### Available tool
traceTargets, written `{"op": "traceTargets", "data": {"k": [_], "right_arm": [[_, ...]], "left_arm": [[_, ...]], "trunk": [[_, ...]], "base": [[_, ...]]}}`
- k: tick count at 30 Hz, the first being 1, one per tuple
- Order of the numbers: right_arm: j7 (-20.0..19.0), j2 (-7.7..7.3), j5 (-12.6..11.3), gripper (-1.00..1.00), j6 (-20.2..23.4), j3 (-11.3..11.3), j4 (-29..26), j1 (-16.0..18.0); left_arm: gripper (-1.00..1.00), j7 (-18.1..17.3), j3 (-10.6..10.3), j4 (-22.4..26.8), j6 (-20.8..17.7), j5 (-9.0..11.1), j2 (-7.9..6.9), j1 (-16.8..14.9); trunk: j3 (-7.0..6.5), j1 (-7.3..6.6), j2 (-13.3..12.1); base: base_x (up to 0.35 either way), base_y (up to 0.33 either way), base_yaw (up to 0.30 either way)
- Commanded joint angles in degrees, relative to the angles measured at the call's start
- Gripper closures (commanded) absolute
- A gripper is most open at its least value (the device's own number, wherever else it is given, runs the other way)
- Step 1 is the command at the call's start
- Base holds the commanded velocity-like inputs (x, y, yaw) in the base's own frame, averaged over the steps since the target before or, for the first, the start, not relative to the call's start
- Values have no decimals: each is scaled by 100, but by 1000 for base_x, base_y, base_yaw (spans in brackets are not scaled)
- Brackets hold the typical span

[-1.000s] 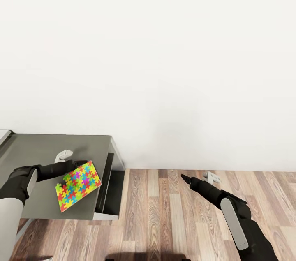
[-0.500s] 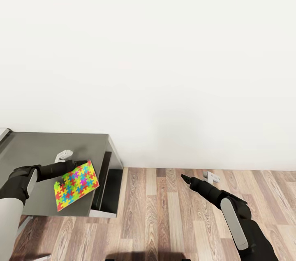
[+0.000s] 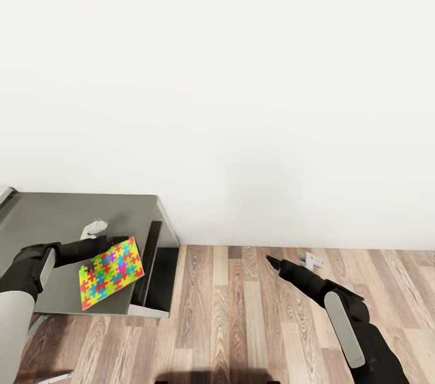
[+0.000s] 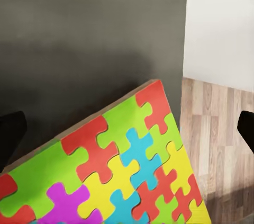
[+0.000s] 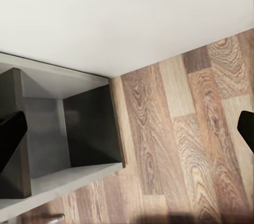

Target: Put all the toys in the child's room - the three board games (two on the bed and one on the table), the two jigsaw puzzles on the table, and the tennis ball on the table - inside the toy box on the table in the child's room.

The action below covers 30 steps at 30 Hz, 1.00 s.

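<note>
My left gripper (image 3: 118, 243) is open above one jigsaw puzzle (image 3: 112, 272), a thin square of yellow, pink, green and blue pieces. It lies tilted on the right end of the grey table (image 3: 60, 214). In the left wrist view the jigsaw puzzle (image 4: 121, 171) covers the near half, with the dark table top (image 4: 79, 49) behind it. My right gripper (image 3: 270, 261) hangs over the wood floor to the right of the table, its fingers wide open with nothing in them. The toy box, board games, tennis ball and bed are out of view.
A plain white wall (image 3: 241, 100) stands close behind the table. Wood-plank floor (image 3: 241, 311) stretches to the right. The table's end has a dark open recess (image 3: 158, 263), which the right wrist view shows as a shelf cavity (image 5: 90, 128). A pale sliver (image 3: 5, 193) at the far left is cut off.
The whole view has shifted, so the table sits slightly further left and higher in the picture. Both arms hold the same pose and the puzzle stays under my left gripper.
</note>
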<state>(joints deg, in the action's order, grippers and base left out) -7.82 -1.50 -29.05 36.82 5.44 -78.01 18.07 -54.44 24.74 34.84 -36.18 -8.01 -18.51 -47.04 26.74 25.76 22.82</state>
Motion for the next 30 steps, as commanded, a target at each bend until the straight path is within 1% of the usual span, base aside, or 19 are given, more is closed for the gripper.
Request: {"op": "traceTargets", "data": {"k": [1,8,17,23,26,27,29,30], "right_arm": [[-25,0,5,-100,30,10,-3,4],[-20,0,5,-100,27,9,-3,4],[-25,0,5,-100,27,10,-3,4],[-27,0,5,-100,13,10,-6,4],[-27,0,5,-100,11,10,-8,4],[-27,0,5,-100,10,10,-10,4],[-28,0,5,-100,10,10,-11,4],[-30,0,5,-100,10,10,-9,4]], "left_arm": [[-100,-50,17,6,-42,-60,6,-7],[-100,-50,-59,6,-47,-60,6,-7],[-100,-50,-60,6,-47,-60,6,-7],[-100,-82,-43,17,-41,-41,-26,-7],[-100,-264,-25,46,-39,-22,-89,-7],[-100,-440,-19,57,-39,-17,-125,-7],[-100,-908,-11,68,-39,-16,-223,-7],[-100,-1035,-9,70,-40,-16,-253,-7]], "trunk": [[9,2,10],[9,2,10],[9,2,10],[9,2,10],[9,2,10],[9,2,10],[9,2,10],[9,2,10]], "base": [[-82,-108,0],[-21,-27,0],[-1,-1,0],[0,0,0],[0,0,0],[0,0,0],[0,0,0],[0,0,0]]}}
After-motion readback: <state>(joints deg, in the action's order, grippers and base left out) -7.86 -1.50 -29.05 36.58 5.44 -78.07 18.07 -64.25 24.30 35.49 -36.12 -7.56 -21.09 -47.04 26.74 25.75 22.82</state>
